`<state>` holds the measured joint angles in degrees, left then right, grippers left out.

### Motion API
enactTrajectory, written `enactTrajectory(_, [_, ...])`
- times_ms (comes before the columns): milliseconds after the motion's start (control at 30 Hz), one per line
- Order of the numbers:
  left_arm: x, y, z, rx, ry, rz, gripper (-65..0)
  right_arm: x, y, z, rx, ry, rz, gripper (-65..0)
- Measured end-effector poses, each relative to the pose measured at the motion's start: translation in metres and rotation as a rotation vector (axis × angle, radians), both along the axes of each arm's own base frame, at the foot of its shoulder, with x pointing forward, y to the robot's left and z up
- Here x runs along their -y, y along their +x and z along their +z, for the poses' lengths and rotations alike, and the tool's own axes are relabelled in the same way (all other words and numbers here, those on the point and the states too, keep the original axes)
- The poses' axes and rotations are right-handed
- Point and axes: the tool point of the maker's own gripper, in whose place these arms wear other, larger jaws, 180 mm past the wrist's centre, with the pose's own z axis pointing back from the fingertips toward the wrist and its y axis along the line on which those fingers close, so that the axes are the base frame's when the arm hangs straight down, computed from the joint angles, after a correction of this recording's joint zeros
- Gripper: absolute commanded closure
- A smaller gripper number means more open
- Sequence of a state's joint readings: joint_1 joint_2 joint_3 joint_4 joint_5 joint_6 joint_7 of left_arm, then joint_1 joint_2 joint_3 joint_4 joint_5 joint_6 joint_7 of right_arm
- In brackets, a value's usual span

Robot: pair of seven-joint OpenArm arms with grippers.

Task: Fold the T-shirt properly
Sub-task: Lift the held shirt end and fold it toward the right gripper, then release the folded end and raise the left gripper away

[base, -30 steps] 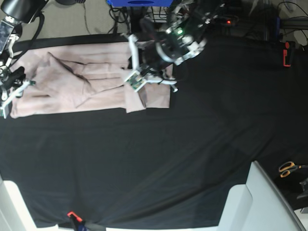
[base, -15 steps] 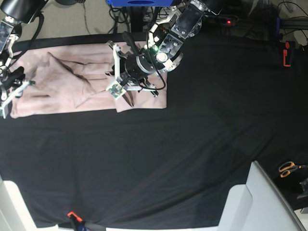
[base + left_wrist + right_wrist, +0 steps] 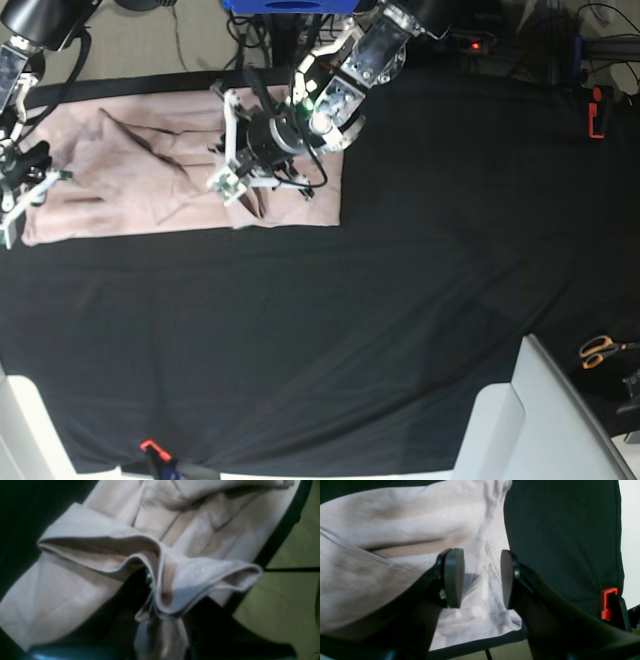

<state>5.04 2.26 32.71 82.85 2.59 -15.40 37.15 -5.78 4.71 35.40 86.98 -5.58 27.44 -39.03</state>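
Item: T-shirt (image 3: 130,180), pale pink. It lies as a long band along the far edge of the worktop (image 3: 400,300), which is draped in black cloth. Judged already narrowed lengthwise; creases run across its middle.

Left pincer (image 3: 240,190): clenched on a bunched hem of the shirt, as its wrist view shows; doubled edges fan out from the grip, lifted clear of the layer beneath. From overhead it sits over the band's right part, the raised cloth held above the flat part.

Right pincer (image 3: 481,577): released, jaws standing apart with nothing between them. It is poised just over the shirt's other end, near a corner and the worktop edge; whether a pad touches the cloth cannot be told.

Progress: judged midway. The crosswise fold appears to be in hand, one end raised over the rest. Left to do: lay that end down, align edges, smooth wrinkles, perhaps fold once more.

Other: scissors (image 3: 598,350), right margin; red clamp (image 3: 595,112), far right edge.
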Motion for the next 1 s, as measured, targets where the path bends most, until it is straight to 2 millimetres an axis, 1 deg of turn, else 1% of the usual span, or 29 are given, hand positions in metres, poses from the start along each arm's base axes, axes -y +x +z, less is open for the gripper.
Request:
enactTrajectory(67, [0.001,0.002,-0.002,-0.002,0.007,-0.001,-21.2,0.000,0.000,0.000,0.000,0.000,0.000,-23.6])
enactTrajectory(133, [0.011,0.001,-0.004,-0.007,0.009,-0.026,-29.1,0.000,0.000,0.000,0.000,0.000,0.000,-23.6])
enactTrajectory(200, [0.027,-0.004,-0.002,-0.005,0.008,-0.076,-33.9,0.000,0.000,0.000,0.001,-0.001,0.000,-23.6])
enactTrajectory(233, [0.036,-0.006,0.000,0.003,0.006,-0.104,-35.2,0.001,0.000,0.000,0.000,-0.001,-0.001,-23.6])
enactTrajectory(300, [0.056,-0.012,0.003,0.010,-0.008,-0.160,-36.0,0.000,0.000,0.000,0.000,0.001,0.000,-23.6])
enactTrajectory(367, [0.071,-0.017,0.002,0.004,-0.003,-0.204,-36.0,0.000,0.000,0.000,0.000,0.001,0.000,-23.6])
enactTrajectory(433, [0.078,-0.018,0.002,0.016,0.009,-0.243,-36.0,0.000,0.000,0.000,0.000,0.000,0.000,-23.6])
enactTrajectory(500, [0.081,-0.012,0.006,0.043,0.016,-0.267,-35.4,0.000,0.000,0.000,-0.001,0.000,0.000,-23.6])
enactTrajectory(567, [0.080,-0.002,0.010,0.059,0.017,-0.257,-35.2,0.000,0.000,0.000,0.000,0.000,0.000,-23.6])
enactTrajectory(633, [0.074,0.007,0.011,0.042,-0.003,-0.211,-35.2,0.000,-0.001,-0.001,-0.002,0.000,0.000,-23.6])
enactTrajectory(733, [0.058,0.018,0.006,0.023,0.000,-0.138,-35.2,0.000,-0.002,-0.001,-0.006,0.000,0.000,-23.6])
enactTrajectory(833, [0.042,0.019,-0.003,0.008,0.024,-0.110,-35.2,0.000,-0.002,-0.001,-0.004,0.000,0.000,-23.6])
enactTrajectory(867, [0.042,0.019,-0.003,0.007,0.026,-0.109,-35.2,0.000,-0.001,-0.001,-0.003,0.000,0.000,-23.6])
enactTrajectory(933, [0.047,0.021,0.001,0.011,0.012,-0.109,-35.2,-0.001,0.000,-0.001,-0.002,0.001,0.003,-23.6])
enactTrajectory(1000, [0.053,0.025,0.008,0.019,-0.014,-0.107,-35.2,-0.008,0.004,-0.002,-0.009,-0.002,0.031,-23.6])
